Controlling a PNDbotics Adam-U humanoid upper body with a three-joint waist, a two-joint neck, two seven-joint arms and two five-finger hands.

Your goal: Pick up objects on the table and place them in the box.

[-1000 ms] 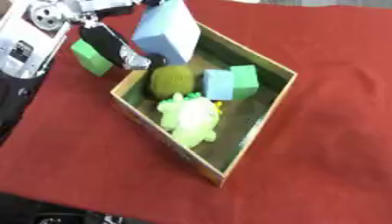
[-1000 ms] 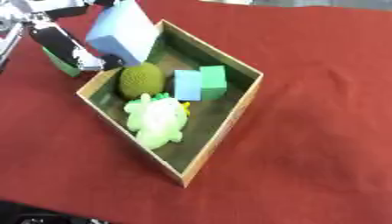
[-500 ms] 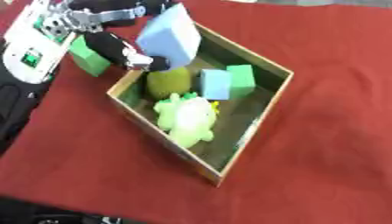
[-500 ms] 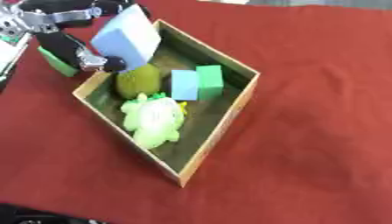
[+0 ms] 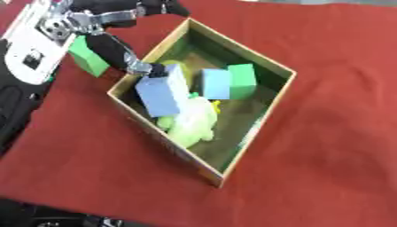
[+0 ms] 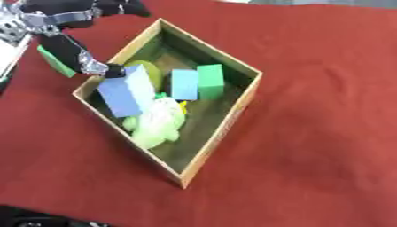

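Left hand (image 5: 116, 26) hung over the box's (image 5: 267, 114) far-left corner, near the table's far-left corner, fingers spread, nothing in its grasp. One black finger (image 5: 116, 51) reached down, tip at the top corner of the big blue block (image 5: 161, 95); touching or only just beside, impossible to tell. Big blue block stood tilted inside the box, against the left wall, leaning on the light green plush toy (image 5: 190, 124) and hiding most of a round olive-green thing (image 6: 147, 71) behind. Further in, toward the far side, sat a smaller light blue cube (image 5: 216, 84) touching a green cube (image 5: 242, 81). Outside the box, just beside its left wall on the red tablecloth (image 5: 325, 133), lay a green block (image 5: 87, 62), partly behind the hand. Right hand nowhere seen.
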